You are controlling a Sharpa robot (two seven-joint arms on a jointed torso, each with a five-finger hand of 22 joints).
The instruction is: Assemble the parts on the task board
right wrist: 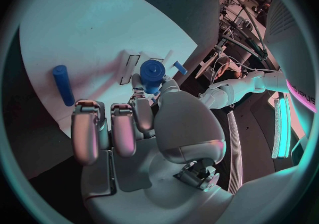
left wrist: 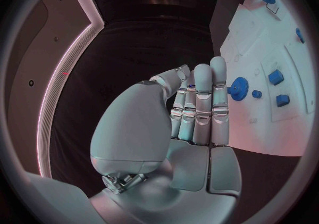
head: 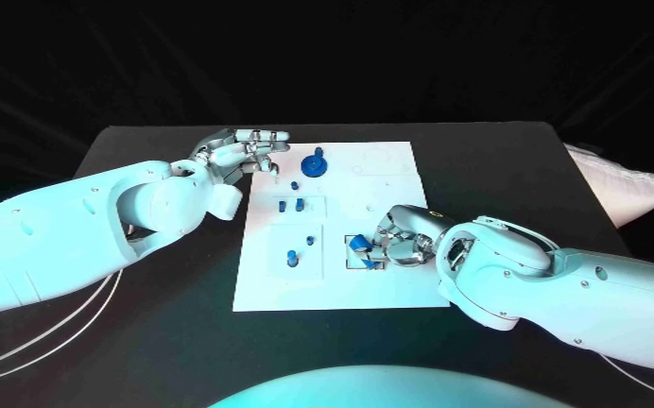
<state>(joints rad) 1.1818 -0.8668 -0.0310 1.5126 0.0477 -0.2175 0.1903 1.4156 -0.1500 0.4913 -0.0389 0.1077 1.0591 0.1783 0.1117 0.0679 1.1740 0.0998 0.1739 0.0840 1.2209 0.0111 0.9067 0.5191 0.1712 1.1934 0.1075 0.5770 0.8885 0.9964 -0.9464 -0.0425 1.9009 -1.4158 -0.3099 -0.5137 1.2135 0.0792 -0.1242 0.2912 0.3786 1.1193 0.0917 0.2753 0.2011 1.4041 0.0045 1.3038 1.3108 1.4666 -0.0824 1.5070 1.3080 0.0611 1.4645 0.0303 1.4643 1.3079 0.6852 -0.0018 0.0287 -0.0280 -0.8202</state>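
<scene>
**— What are your fingers doing right now?**

The fingers [right wrist: 143,115] of my right hand [head: 398,241] are pinching a short blue peg [right wrist: 153,72] at the near right part of the white board [head: 385,290], just over a marked slot there. My other fingers on that hand are curled and apart beside it. My left hand [head: 243,155] is hovering off the board's far left corner, its fingers [left wrist: 199,104] lying together and straight, gripping nothing.

**— Where are the rest of the parts?**

A blue gear [head: 318,163] is standing at the far end of the board, two small blue blocks [head: 289,206] are sitting in a recess midway along, and another piece [head: 293,258] is lying in the recess nearer me. A long blue rod [right wrist: 63,84] is lying loose on the board beside my right hand.

**— What is worrying you?**

I am judging the peg is gripped high and only by the tips, so it could be tilting as I push. If it is meeting the hole's edge crooked, it may jam or slip out and roll off onto the tabletop [head: 163,158]. My curled fingers are also passing close to the loose rod and could be knocking it aside.
</scene>
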